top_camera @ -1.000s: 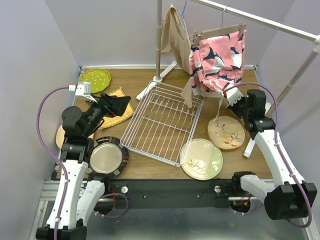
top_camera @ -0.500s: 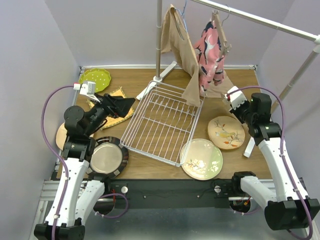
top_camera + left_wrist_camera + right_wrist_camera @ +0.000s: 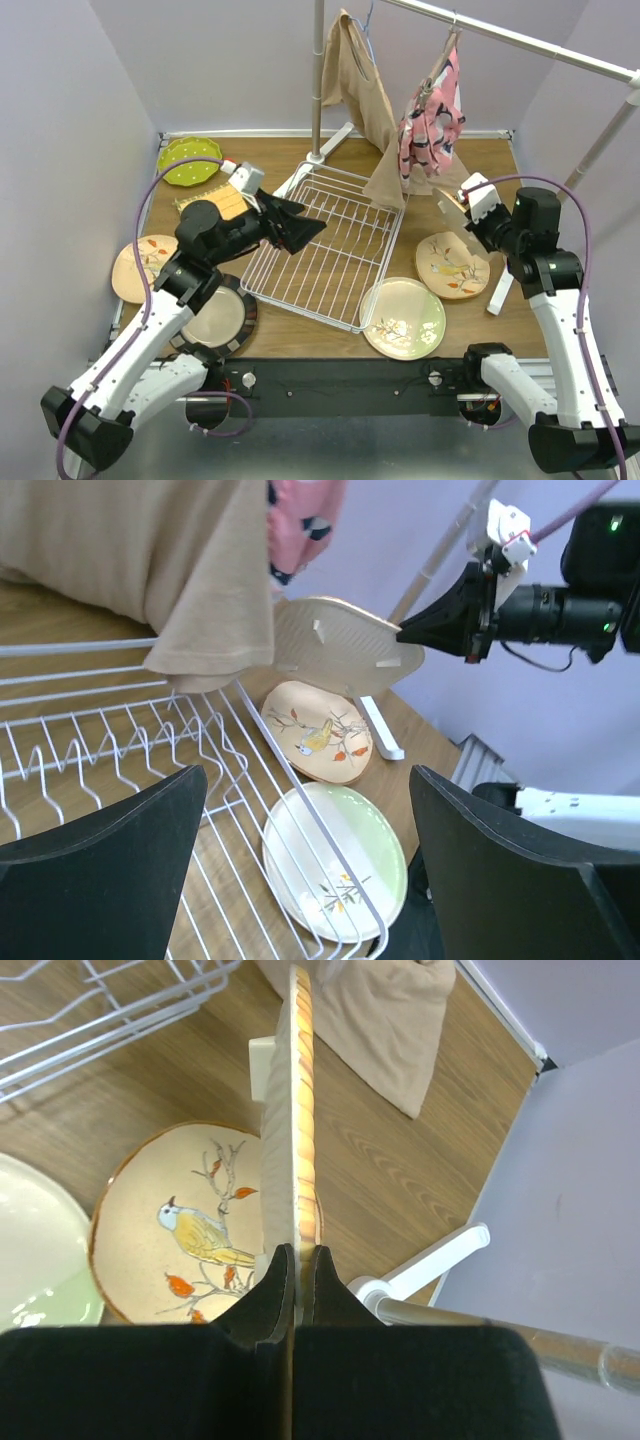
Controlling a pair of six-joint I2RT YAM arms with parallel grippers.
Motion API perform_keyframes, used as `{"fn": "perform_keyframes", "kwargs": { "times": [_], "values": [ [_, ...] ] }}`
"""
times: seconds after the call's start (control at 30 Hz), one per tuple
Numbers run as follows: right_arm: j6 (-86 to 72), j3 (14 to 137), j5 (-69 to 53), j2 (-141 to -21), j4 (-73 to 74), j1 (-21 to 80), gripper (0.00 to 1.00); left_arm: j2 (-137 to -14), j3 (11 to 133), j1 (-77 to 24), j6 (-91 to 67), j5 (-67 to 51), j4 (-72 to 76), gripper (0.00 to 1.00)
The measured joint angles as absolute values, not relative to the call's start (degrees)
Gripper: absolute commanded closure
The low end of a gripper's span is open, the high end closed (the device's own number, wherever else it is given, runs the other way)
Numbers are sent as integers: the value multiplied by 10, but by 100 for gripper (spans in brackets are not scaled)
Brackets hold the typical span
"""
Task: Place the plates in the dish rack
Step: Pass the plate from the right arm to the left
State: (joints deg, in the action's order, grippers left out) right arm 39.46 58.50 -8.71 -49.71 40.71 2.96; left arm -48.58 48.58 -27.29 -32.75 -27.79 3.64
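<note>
Pinching a cream plate (image 3: 298,1110) by its rim, my right pincer (image 3: 297,1255) holds it on edge above a bird-painted plate (image 3: 190,1230) that lies flat just right of the white wire dish rack (image 3: 330,245). My left pincer (image 3: 305,780) hangs spread wide over the rack's left side. A pale-green floral plate (image 3: 402,318) lies flat at the rack's near corner.

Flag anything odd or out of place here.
The beige garment on the rail hangs down over the far right corner of the dish rack, in the way of loading there. The rack also sits skewed on the table. Nothing looks spilled or broken.
</note>
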Motion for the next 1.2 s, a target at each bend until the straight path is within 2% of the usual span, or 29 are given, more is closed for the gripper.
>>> {"fn": "perform_keyframes", "kwargs": {
  "times": [0.27,0.5,0.8,1.2],
  "values": [
    [402,603,-138,-466,465,30,100,-576,549,-425,-176,-225,46,9],
    [413,616,-186,-458,514,30,99,-668,609,-495,-11,-200,51,8],
    [443,644,-259,-453,568,30,100,-772,678,-514,178,-229,70,11],
    [493,655,-325,-453,620,29,99,-884,754,-515,309,-366,46,13]
  ]
}}
